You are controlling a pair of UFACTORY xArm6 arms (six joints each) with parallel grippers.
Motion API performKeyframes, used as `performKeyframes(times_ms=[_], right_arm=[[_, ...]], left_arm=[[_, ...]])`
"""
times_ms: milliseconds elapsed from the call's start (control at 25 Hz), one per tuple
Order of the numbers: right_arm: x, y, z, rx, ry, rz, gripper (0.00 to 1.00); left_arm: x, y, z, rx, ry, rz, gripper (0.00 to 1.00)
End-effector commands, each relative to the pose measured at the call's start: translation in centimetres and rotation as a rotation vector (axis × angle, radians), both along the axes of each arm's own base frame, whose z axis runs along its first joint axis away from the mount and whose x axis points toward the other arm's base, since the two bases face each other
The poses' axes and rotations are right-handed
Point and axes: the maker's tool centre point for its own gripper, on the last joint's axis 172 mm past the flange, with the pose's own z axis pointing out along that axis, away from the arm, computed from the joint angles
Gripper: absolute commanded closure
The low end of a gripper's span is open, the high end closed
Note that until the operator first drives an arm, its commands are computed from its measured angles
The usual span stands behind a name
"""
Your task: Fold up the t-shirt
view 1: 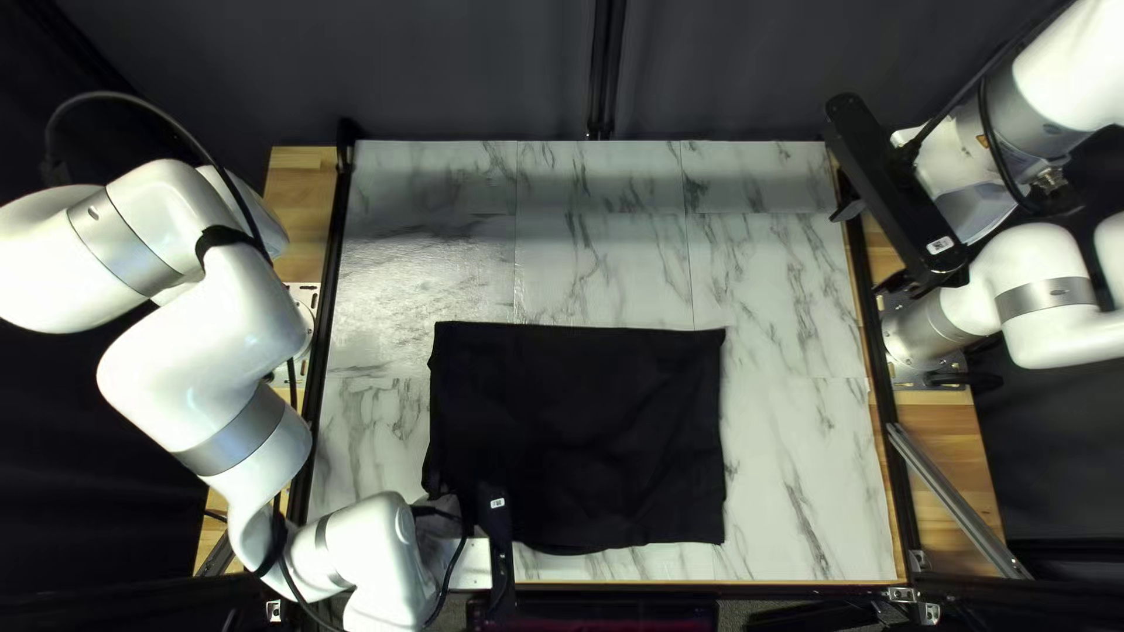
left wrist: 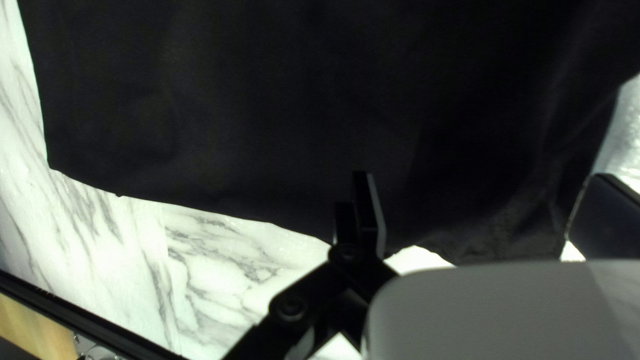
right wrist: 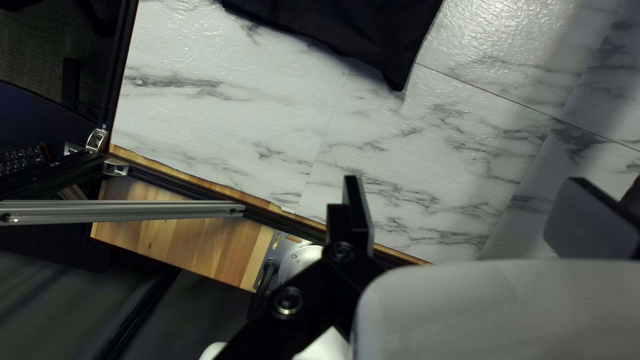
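Observation:
The black t-shirt (view 1: 586, 433) lies as a roughly rectangular piece, its near-left part under and beside my left gripper (view 1: 498, 550), whose fingertips are hidden in the top left view. In the left wrist view, that gripper (left wrist: 481, 190) is open, its fingers wide apart over the wrinkled edge of the shirt (left wrist: 267, 100). Away from the cloth, above the table's right edge, hangs my right gripper (view 1: 869, 246). The right wrist view shows this gripper (right wrist: 467, 200) open with nothing gripped; a corner of the shirt (right wrist: 373, 40) lies on the tabletop ahead of it.
Marble-patterned tabletop (view 1: 796, 410) surrounds the shirt, with black rails along both sides. A metal bar (view 1: 954, 497) slants beside the near-right corner. My left arm (view 1: 211, 363) reaches over the table's near-left corner. The right arm's base (view 1: 925, 328) stands outside the right rail.

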Motion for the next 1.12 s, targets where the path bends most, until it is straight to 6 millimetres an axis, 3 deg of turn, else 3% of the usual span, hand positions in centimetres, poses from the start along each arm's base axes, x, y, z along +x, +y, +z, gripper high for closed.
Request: performKeyframes(times_ms=[40, 360, 560, 800, 1120], right_arm=[[0.0, 0.0, 0.0, 0.0, 0.0, 0.0, 0.0], [0.0, 0.0, 0.0, 0.0, 0.0, 0.0, 0.0], [0.0, 0.0, 0.0, 0.0, 0.0, 0.0, 0.0], [0.0, 0.0, 0.0, 0.0, 0.0, 0.0, 0.0], [0.0, 0.0, 0.0, 0.0, 0.0, 0.0, 0.0]], left_arm=[[-0.1, 0.3, -0.2, -0.003, -0.012, 0.0, 0.0], [-0.6, 0.5, -0.5, 0.005, -0.007, 0.003, 0.0], [-1.0, 0.1, 0.5, 0.024, 0.002, -0.003, 0.0], [-2.5, 0.7, 0.7, 0.045, 0.013, 0.006, 0.0], [-1.0, -0.8, 1.4, 0.039, -0.018, -0.016, 0.0]])
